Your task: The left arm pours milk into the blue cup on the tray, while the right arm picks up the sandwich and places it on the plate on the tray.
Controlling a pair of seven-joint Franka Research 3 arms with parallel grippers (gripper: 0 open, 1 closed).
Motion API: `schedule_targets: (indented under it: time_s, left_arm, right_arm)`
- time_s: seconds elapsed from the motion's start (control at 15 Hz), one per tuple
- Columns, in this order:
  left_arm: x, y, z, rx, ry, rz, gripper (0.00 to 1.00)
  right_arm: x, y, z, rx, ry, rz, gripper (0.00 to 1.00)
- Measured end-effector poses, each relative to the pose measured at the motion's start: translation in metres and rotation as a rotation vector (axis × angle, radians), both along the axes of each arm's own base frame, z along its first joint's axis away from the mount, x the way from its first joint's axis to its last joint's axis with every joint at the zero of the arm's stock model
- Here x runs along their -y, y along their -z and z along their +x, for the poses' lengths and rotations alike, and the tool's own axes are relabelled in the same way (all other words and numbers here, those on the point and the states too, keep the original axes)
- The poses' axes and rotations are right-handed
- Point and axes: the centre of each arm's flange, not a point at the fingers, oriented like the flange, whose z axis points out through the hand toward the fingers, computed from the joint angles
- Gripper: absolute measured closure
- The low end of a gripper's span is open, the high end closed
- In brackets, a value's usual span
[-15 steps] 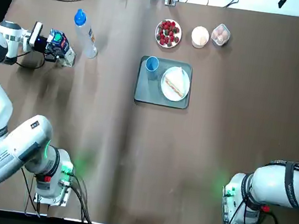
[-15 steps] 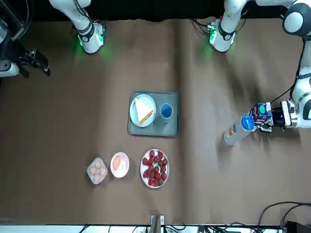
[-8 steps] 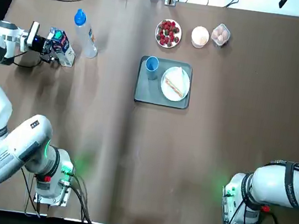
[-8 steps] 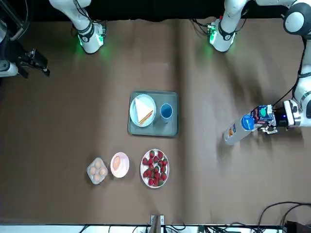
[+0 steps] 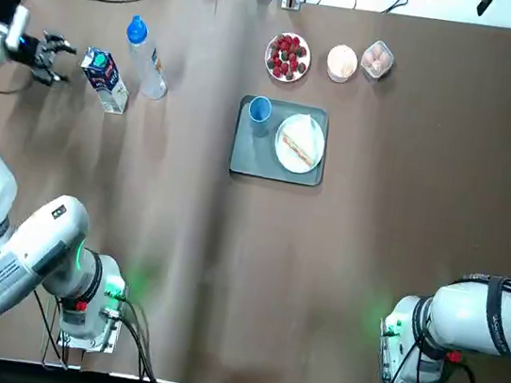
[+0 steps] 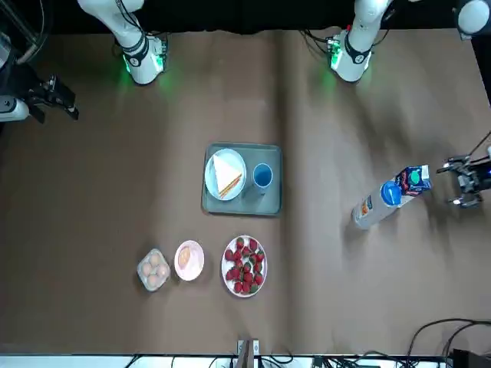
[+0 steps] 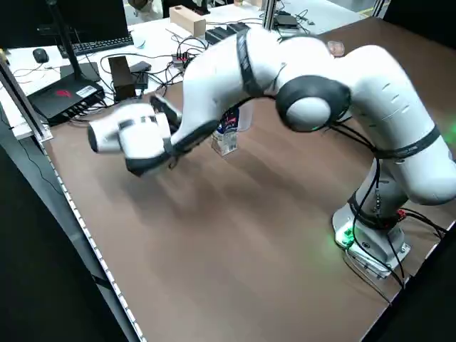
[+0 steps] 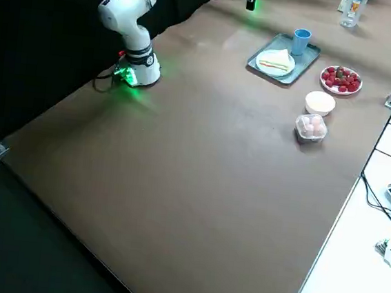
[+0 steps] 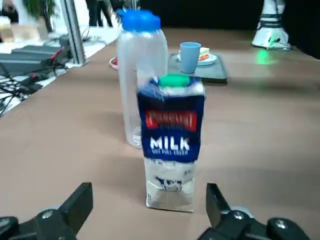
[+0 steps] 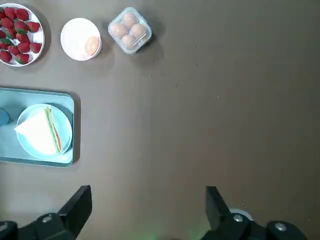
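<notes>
Left gripper (image 5: pixel 53 58) released milk (image 5: pixel 104 81), jaws open, pulled back

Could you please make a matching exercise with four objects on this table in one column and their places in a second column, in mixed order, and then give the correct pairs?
Objects
1. triangular pale sandwich half
2. small light-blue round cup
3. small white and blue milk carton
4. white dish of red berries

Places
A. on the brown table, beside the clear bottle with the blue cap
B. on the brown table, beyond the grey tray
C. on the round white plate
D. directly on the grey tray, next to the plate

Pairs: 1-C, 2-D, 3-A, 4-B
</notes>
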Motion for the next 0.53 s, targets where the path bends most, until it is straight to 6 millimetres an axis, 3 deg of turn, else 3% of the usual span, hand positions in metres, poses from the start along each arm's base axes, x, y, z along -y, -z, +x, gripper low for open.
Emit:
schedule_targets:
  time_s: [0.13, 0.27, 0.47, 0.53]
  left_arm:
    - [-0.006, -0.057, 0.001, -0.056, -0.019, 0.085, 0.0]
    - [0.007, -0.111, 0.011, -0.128, -0.029, 0.204, 0.0]
    - [0.066, -0.168, 0.055, -0.261, -0.101, 0.391, 0.0]
    - [0.114, -0.186, 0.081, -0.344, -0.164, 0.466, 0.0]
  right_arm:
    - [0.0, 0.0, 0.0, 0.0, 0.0, 0.0, 0.0]
    - [0.0, 0.0, 0.0, -0.001, 0.0, 0.0, 0.0]
    - [0.0, 0.0, 0.0, -0.001, -0.001, 0.0, 0.0]
    - [0.0, 0.0, 0.0, -0.001, -0.001, 0.0, 0.0]
